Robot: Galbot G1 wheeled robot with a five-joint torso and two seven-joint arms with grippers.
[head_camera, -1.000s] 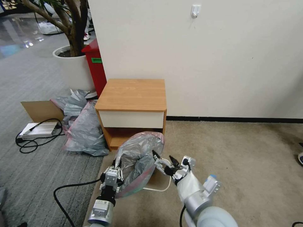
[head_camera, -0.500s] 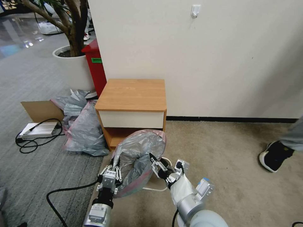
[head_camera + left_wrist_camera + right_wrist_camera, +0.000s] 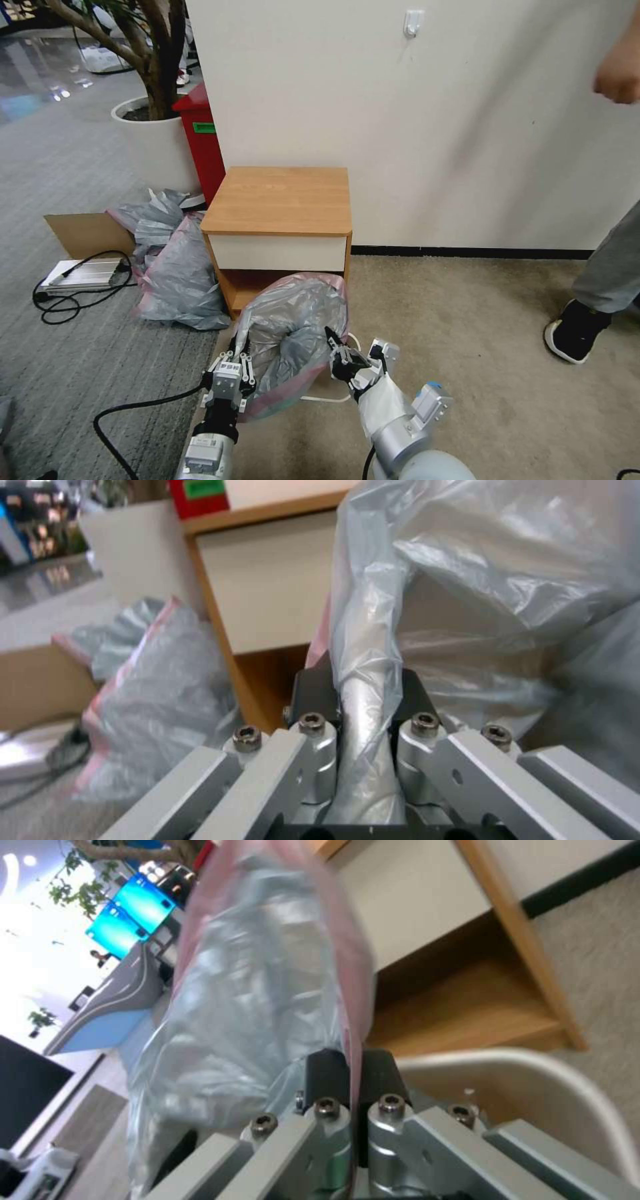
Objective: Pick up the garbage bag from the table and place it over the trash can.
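Note:
The garbage bag (image 3: 293,327), crinkly grey plastic with a pink rim, hangs stretched between my two grippers just in front of the table (image 3: 280,200). My left gripper (image 3: 237,347) is shut on a bunched fold of the bag (image 3: 480,555); its pads (image 3: 313,690) pinch the plastic. On the opposite side my right gripper (image 3: 335,343) is shut on the pink rim of the bag (image 3: 253,990). The trash can (image 3: 327,400) stands on the floor beneath the bag, with only part of its cream rim (image 3: 533,1060) showing.
A heap of grey-pink bags (image 3: 173,267) and a cardboard sheet (image 3: 83,233) lie left of the table. A red box (image 3: 200,140) and a white planter (image 3: 153,143) stand behind them. A black cable (image 3: 133,407) trails by my left arm. Beige carpet (image 3: 480,320) spreads to the right.
My right gripper, open a second ago, has moved in towards the bag and shut on its pink rim. The left gripper has kept its hold and shifted slightly.

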